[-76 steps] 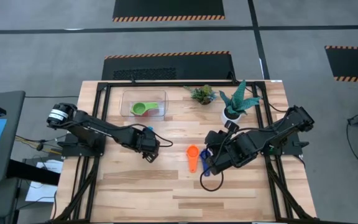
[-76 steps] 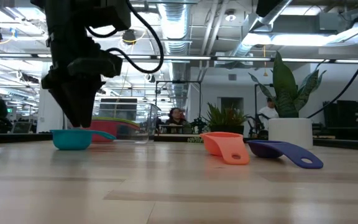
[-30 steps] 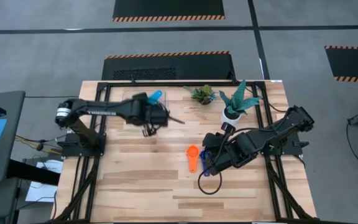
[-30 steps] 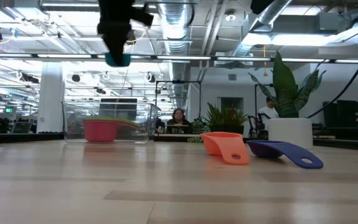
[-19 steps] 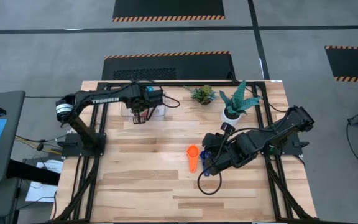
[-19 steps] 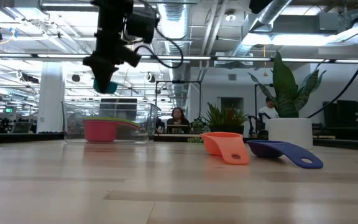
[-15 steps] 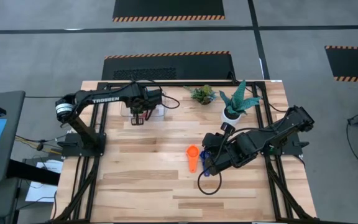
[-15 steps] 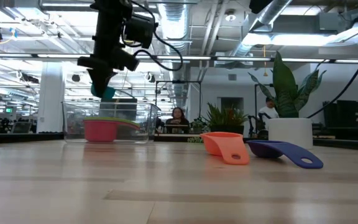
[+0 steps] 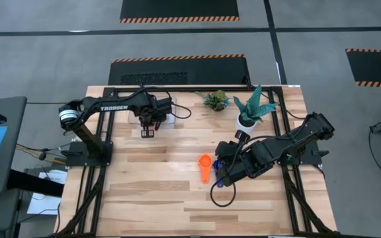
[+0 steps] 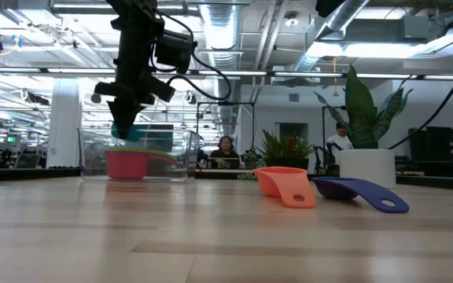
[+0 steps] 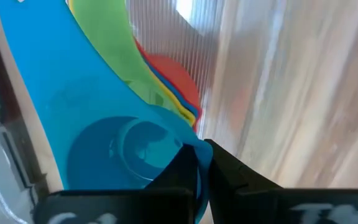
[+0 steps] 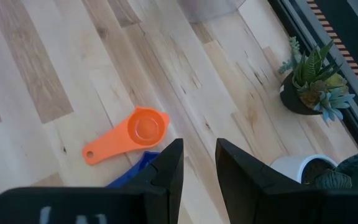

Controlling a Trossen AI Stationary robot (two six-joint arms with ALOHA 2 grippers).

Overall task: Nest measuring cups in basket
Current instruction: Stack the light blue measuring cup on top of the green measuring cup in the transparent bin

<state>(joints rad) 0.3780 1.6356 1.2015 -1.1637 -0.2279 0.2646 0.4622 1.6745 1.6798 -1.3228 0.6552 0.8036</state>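
Observation:
My left gripper [image 9: 147, 120] hangs over the clear basket [image 10: 93, 153] at the table's far left, shut on a light blue measuring cup [image 11: 123, 149]. In the basket stands a red cup [image 10: 128, 166] with a green cup [image 10: 154, 154] and yellow and blue ones nested in it. An orange cup [image 9: 205, 165] and a dark blue cup [image 10: 360, 192] lie on the table right of the middle. My right gripper [image 12: 199, 165] hovers open high above the dark blue cup, touching nothing. My left gripper pinches the light blue cup's edge beside its round bowl [image 11: 180, 149] between its two shut fingers, coming from above. The cup [image 10: 124, 130] hangs tilted below the fingers at the height of the basket's rim, clear of the nested cups.
A white pot with a tall plant [image 9: 249, 116] and a small dark pot with a plant [image 9: 214, 100] stand at the table's far right. Bare wood lies along the near side. People sit in the room beyond the table.
My left gripper has carried the light blue cup up from the table and then down toward the basket, turning as it went. The cup, held high above the basket before, now hangs at its rim.

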